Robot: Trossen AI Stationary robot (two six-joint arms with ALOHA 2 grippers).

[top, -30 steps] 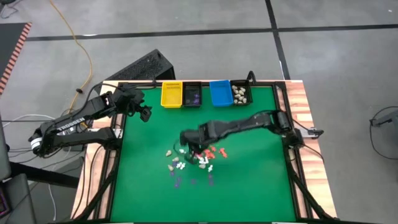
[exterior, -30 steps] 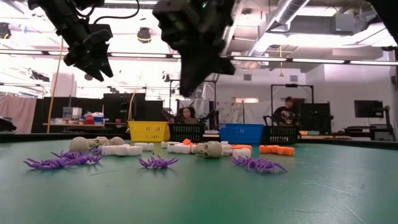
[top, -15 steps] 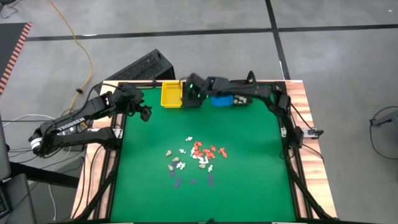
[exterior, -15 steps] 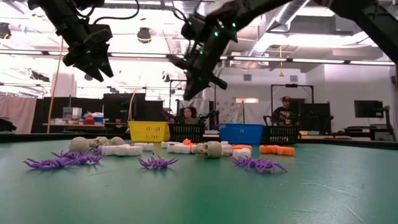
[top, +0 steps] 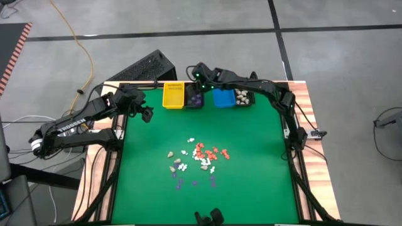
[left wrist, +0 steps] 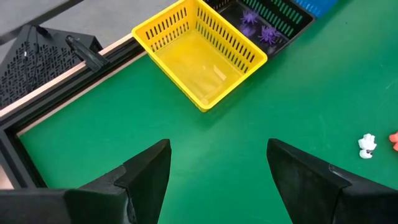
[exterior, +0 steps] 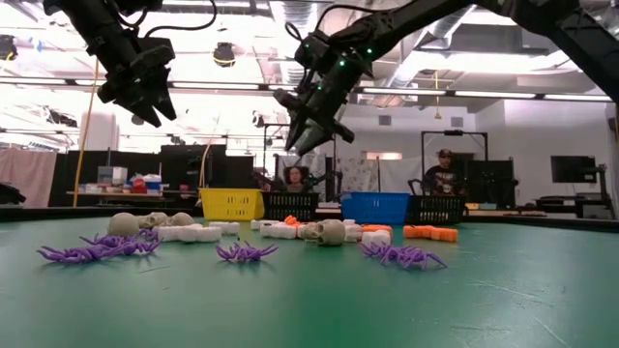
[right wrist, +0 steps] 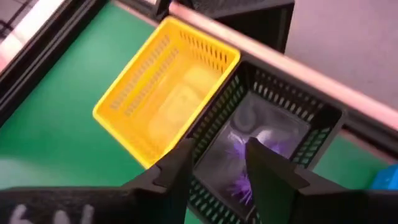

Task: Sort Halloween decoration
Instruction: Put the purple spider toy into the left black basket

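The Halloween decoration (top: 198,158) lies scattered mid-table: purple spiders (exterior: 242,252), white pieces, skulls (exterior: 331,232) and orange pieces. My right gripper (top: 196,83) hangs open over the black bin (top: 194,97) at the far edge. In its wrist view the fingers (right wrist: 180,171) frame the bin (right wrist: 273,112), with blurred purple pieces (right wrist: 239,180) on the bin's floor below the gap. My left gripper (top: 144,113) waits open above the table's far left corner, holding nothing.
Along the far edge stand a yellow bin (top: 173,95), the black bin, a blue bin (top: 222,94) and another black bin (top: 244,96) holding beige pieces. A dark frame rims the green table. People sit in the room beyond (exterior: 445,174).
My right gripper has risen from the pile mid-table and swung to the far edge, over the black bin. Its fingers, together half a second ago in the low view, now stand apart. The pieces on the table have not moved.
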